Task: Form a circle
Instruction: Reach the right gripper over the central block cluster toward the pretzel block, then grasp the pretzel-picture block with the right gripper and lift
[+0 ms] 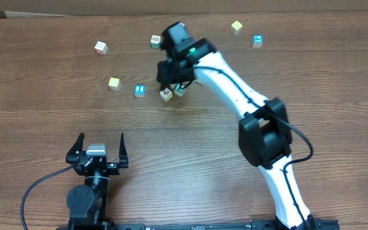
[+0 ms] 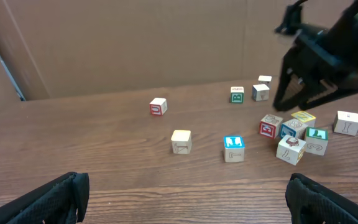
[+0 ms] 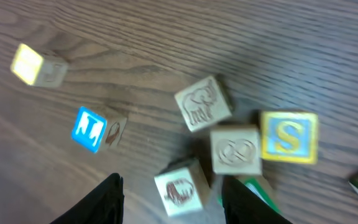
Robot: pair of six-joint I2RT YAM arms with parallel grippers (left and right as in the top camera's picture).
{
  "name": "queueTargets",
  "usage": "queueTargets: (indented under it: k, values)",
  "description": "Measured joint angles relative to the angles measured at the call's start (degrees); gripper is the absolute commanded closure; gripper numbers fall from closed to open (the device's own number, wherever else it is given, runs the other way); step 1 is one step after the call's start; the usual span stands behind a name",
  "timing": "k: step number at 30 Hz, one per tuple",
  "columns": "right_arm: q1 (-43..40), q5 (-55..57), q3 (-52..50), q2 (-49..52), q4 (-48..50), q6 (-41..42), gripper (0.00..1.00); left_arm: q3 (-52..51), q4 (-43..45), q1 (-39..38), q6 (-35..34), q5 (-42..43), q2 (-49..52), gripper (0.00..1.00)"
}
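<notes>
My right hand hangs half-spread, gripping nothing, astride the red-pictured cube at the rim of the circle, a tight cluster toward the far middle of the counter, so its fingers may shove the neighbouring cubes and break the ring.

The right arm, at one o'clock, has white shells, black joints and a green light; the black, silver-topped left gripper, at seven o'clock, trails a black cable.
</notes>
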Motion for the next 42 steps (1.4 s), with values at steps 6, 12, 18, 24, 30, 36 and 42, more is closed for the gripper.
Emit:
queueTargets:
  k: [6,12,18,24,30,36,42]
  values:
    - [2.95,9.86,-0.15,0.74,1.16,0.28,0.46,0.0,0.0,0.0,0.0,-0.02,0.0,0.0]
    - [2.75,13.49,-0.15,1.97,1.03,0.26,0.44,0.0,0.0,0.0,-0.02,0.0,0.0,0.0]
    - [1.88,14.62,-0.59,4.61,0.98,0.33,0.44,0.0,0.0,0.0,-0.02,0.0,0.0,0.0]
    - [1.42,14.75,-0.96,4.83,0.79,0.33,0.48,0.0,0.0,0.0,-0.02,-0.02,0.0,0.0]
    - [1.42,14.71,-0.96,4.83,0.79,0.31,0.59,0.0,0.0,0.0,-0.02,-0.02,0.0,0.0]
    - [1.42,13.51,-0.96,4.83,1.09,0.24,0.7,0.0,0.0,0.0,-0.02,0.0,0.0,0.0]
    - [1.42,12.57,-0.94,4.83,2.14,0.39,0.79,0.0,0.0,0.0,0.0,0.0,0.0,0.0]
